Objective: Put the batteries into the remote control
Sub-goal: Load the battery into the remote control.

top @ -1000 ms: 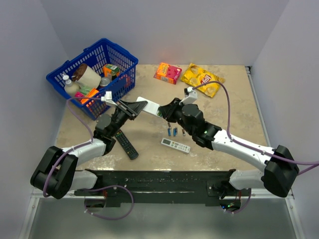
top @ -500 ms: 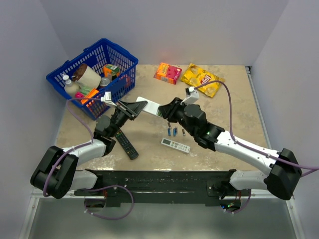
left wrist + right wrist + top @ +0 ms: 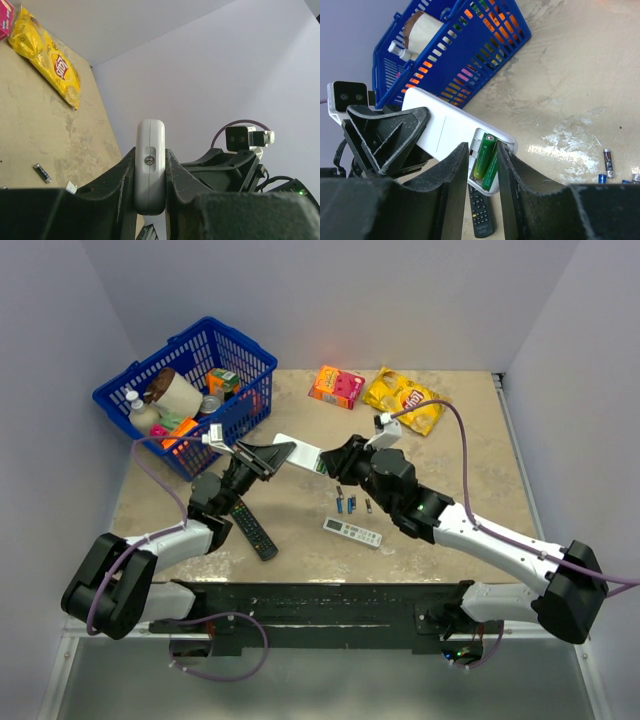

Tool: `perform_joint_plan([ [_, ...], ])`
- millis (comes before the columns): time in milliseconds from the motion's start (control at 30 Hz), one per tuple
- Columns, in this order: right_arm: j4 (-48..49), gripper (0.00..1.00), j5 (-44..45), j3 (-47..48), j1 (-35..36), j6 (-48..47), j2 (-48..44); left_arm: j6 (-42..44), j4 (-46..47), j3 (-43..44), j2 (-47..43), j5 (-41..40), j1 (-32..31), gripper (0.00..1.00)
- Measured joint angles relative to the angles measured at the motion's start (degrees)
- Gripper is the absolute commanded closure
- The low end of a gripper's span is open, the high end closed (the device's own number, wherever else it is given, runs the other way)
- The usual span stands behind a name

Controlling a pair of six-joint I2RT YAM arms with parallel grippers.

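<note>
Where the arms work: pale grey walls (image 3: 350,300) on three sides, mottled beige table (image 3: 480,460).
Blue basket (image 3: 245,405): just beyond the left gripper (image 3: 150,156).
Remote control (image 3: 445,130): off the table, one end clamped by the left gripper, compartment open.
Right gripper (image 3: 482,150): fingers opening around a green battery (image 3: 485,159) in that compartment.
Loose batteries (image 3: 350,505): on the table beneath the right gripper.

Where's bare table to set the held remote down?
Bare: the table's right side, between the chips bag and the right arm; also the strip between the basket and the snack box. Crowded: centre, around the batteries, slim white remote, black remote.
</note>
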Motion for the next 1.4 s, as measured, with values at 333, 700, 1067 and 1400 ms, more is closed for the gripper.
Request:
perform_joint_plan([
  [333,-8.3,0.53,2.4,6.8,0.0,-8.2,0.0,-1.3,3.4,0.0,0.0,0.7,0.0,1.00],
  [700,-15.7,0.58,-1.7,13.3,-0.1,-25.4,-3.3,-1.5,3.8,0.0,0.0,1.9,0.0,1.00],
  [1067,-21.2,0.63,-24.3,17.0,-10.9,-34.1,-4.6,-2.1,0.0,0.1,-0.4,4.2,0.0,1.00],
  [1400,-27.3,0.64,-35.5,18.3,-11.6,-41.8,-2.7,-3.0,-4.6,1.4,-2.8,5.4,0.0,1.00],
])
